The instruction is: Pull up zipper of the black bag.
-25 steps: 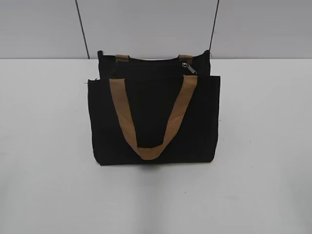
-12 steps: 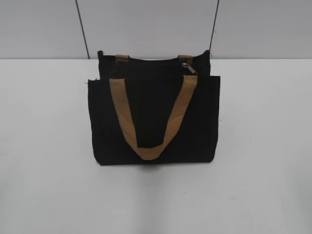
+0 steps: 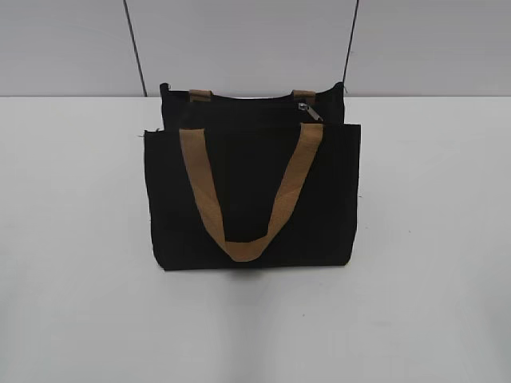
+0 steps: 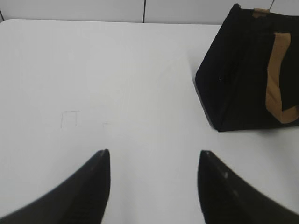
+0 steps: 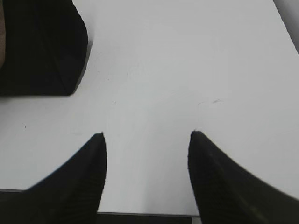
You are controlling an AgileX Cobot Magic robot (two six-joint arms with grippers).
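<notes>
The black bag [image 3: 251, 191] stands upright in the middle of the white table, its tan front handle [image 3: 247, 199] hanging over the front panel. The small silver zipper pull [image 3: 310, 111] sits at the right end of the top zip line. Neither gripper shows in the exterior view. My left gripper [image 4: 153, 151] is open and empty over bare table, with the bag [image 4: 247, 70] to its upper right. My right gripper [image 5: 147, 134] is open and empty near the table's front edge, with the bag [image 5: 39, 46] to its upper left.
The white table [image 3: 431, 239] runs to a grey panelled wall [image 3: 239, 44] behind the bag. Faint pencil marks [image 4: 70, 116] lie on the table ahead of the left gripper. The table's front edge [image 5: 145, 213] shows just under the right gripper.
</notes>
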